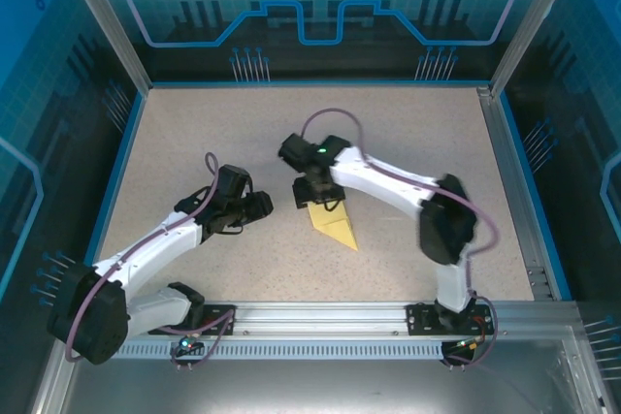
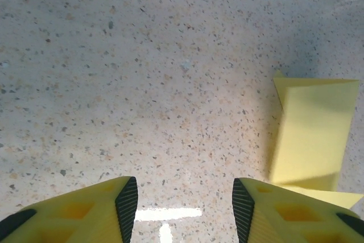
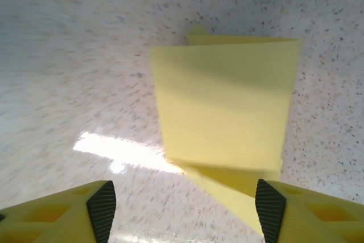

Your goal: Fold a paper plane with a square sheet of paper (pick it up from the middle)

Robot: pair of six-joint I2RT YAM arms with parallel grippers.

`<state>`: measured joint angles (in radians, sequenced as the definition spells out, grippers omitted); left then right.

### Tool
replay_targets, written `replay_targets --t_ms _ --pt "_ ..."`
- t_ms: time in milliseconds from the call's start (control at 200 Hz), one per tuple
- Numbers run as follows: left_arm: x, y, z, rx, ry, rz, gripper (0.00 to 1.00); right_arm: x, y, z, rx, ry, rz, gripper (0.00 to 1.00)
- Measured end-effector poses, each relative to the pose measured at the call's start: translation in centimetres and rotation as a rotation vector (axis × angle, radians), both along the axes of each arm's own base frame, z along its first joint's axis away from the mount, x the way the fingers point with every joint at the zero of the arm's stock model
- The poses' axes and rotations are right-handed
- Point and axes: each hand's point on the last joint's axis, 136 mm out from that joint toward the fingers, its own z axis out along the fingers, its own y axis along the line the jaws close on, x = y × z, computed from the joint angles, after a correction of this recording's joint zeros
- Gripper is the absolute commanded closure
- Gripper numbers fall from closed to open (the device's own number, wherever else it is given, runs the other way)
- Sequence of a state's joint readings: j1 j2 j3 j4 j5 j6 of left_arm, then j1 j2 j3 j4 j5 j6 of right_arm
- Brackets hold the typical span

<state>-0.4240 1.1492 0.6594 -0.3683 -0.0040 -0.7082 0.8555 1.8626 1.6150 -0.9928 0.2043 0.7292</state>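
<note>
Top external view, from the left of the frame: your left arm (image 1: 146, 254) reaches up and right across the speckled table (image 1: 204, 128), and the left gripper (image 1: 262, 206) sits left of centre, pointing right, near the square sheet of paper (image 1: 335, 227) but apart from it. In the left wrist view, the left gripper (image 2: 180, 209) has its jaws partly apart with bare tabletop between them. The paper (image 2: 313, 140) is at the right edge of the frame, ahead of the right-hand finger.

At the centre of the top view, the paper lies folded into a pale yellow wedge whose tip points to the lower right. The right gripper (image 1: 325, 199) hangs directly over its upper end.

In the right wrist view, the right gripper (image 3: 185, 211) has its jaws spread wide and is not clamping anything. The paper (image 3: 227, 112) shows as a broad panel over a narrower pointed layer that runs down towards the right-hand finger. You cannot tell whether it touches the pad.
</note>
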Motion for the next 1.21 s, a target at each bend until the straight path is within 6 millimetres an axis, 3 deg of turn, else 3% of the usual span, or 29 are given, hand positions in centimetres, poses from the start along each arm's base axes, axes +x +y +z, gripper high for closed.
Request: replay_targets --t_ms 60,110,185,295,500,780,1015,1125,1205 --pt "-0.1 -0.5 0.1 -0.026 0.006 -0.018 0.47 0.0 -1.6 0.9 0.099 -0.016 -0.023 0.35" --pt "-0.2 -1.1 0.1 -0.050 0.011 -0.037 0.47 0.2 -3.0 0.3 0.159 -0.003 -0.057 0.36" --pt "-0.3 -2.0 -0.1 -0.082 0.028 -0.065 0.47 1.0 -5.5 -2.5 0.223 0.046 -0.115 0.39" --pt "-0.4 -3.0 -0.6 -0.111 0.051 -0.100 0.46 1.0 -7.1 -6.5 0.272 0.138 -0.144 0.40" --pt "-0.5 -4.7 -1.3 -0.161 0.082 -0.136 0.46 2.3 -5.3 -8.2 0.387 0.165 -0.077 0.53" --pt "-0.2 -5.3 -1.5 -0.174 0.078 -0.147 0.46 3.7 -5.2 -10.5 0.487 0.170 -0.086 0.79" --pt "-0.1 -6.3 -0.9 -0.201 0.052 -0.177 0.46 3.1 -5.5 -11.2 0.614 0.149 -0.204 0.78" --pt "0.2 -7.0 -0.3 -0.225 0.027 -0.188 0.46 2.4 -5.5 -11.0 0.650 0.132 -0.252 0.72" --pt "0.3 -7.5 -0.1 -0.242 0.012 -0.194 0.46 2.1 -5.5 -10.8 0.651 0.114 -0.262 0.62"
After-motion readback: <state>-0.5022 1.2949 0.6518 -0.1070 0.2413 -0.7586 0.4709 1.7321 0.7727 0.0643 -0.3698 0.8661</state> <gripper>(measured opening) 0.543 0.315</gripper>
